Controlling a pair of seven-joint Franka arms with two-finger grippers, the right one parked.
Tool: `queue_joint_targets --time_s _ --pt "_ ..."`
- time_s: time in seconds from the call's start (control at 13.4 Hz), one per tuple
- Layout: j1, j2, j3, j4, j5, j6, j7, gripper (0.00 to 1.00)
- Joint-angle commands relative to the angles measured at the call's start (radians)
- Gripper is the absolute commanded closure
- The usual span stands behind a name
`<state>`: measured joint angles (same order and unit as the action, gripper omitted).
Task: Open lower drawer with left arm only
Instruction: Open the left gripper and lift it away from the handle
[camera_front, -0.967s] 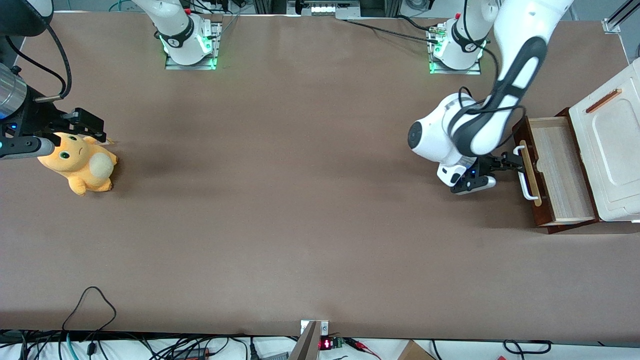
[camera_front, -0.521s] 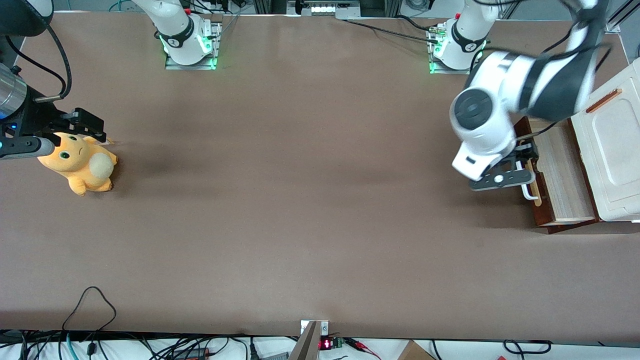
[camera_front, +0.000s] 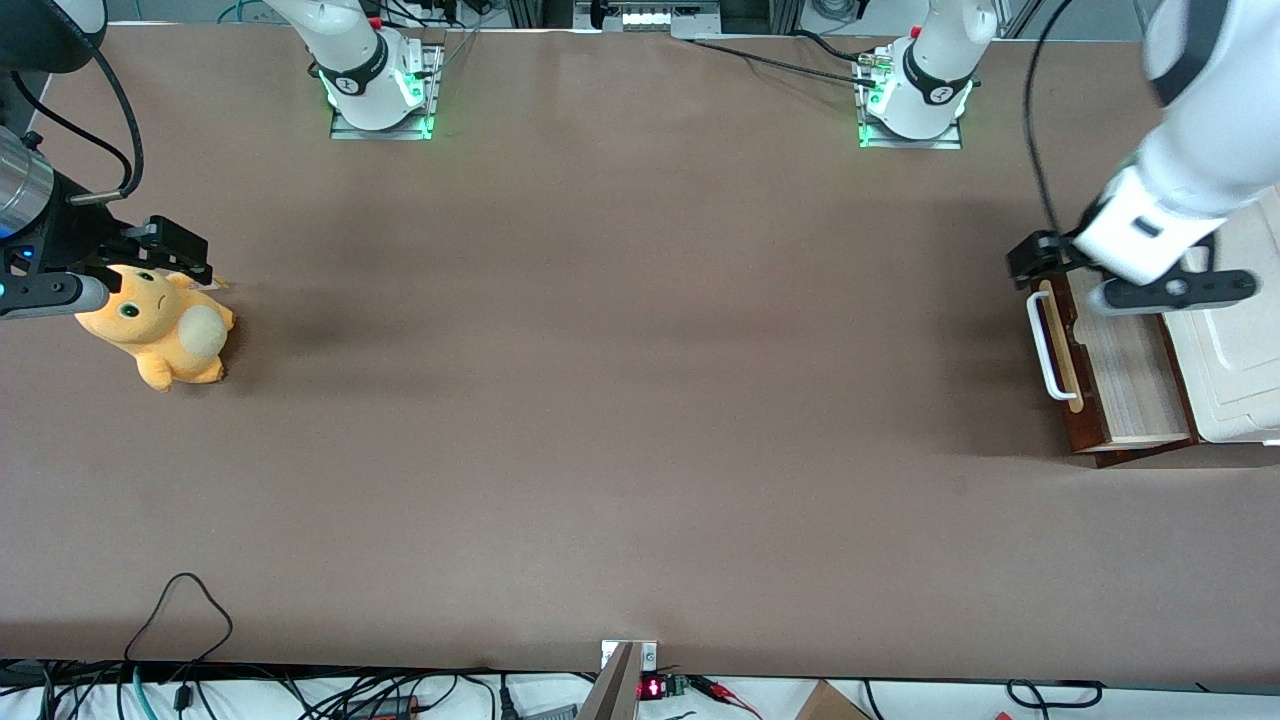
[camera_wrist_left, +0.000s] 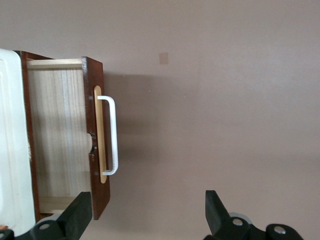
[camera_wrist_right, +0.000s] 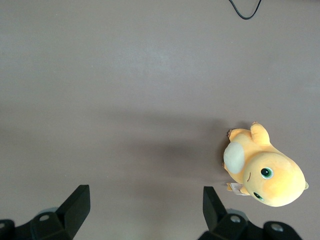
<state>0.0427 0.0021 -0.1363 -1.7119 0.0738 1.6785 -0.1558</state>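
— Front view first: where does the lower drawer (camera_front: 1110, 370) sit?

— At the working arm's end of the desk (camera_front: 620, 400), pulled out from under the cream-white panel (camera_front: 1235, 370), with its pale wood inside showing. The white bar handle (camera_front: 1045, 345) on its pale strip faces the middle of the desk.

— And the left arm (camera_front: 1190, 150)?

— It comes in over that end of the desk, and its gripper (camera_front: 1165, 290) hangs above the drawer's end farther from the front camera, clear of the handle. A yellow plush toy (camera_front: 160, 330) lies at the parked arm's end of the desk.

— Left wrist view?

— The drawer stands open on the desk, dark red-brown walls around pale boards, the handle untouched. The two black fingers (camera_wrist_left: 77, 217) are spread wide apart — the space between them holds only desk surface. The gripper (camera_wrist_left: 145, 215) has hold of nothing.

— Right wrist view?

— Just the plush toy (camera_wrist_right: 265, 172) lying on the brown desk and a loop of black cable (camera_wrist_right: 245, 7) near the desk's edge.
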Motion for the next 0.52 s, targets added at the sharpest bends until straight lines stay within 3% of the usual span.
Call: queue_joint_targets --time_s 0.0,0.45 --pt "-0.003 -0.03 0.024 0.002 -0.057 -0.002 0.114 0.0" --pt "-0.003 -0.03 0.06 0.015 -0.092 0.009 0.191 0.0"
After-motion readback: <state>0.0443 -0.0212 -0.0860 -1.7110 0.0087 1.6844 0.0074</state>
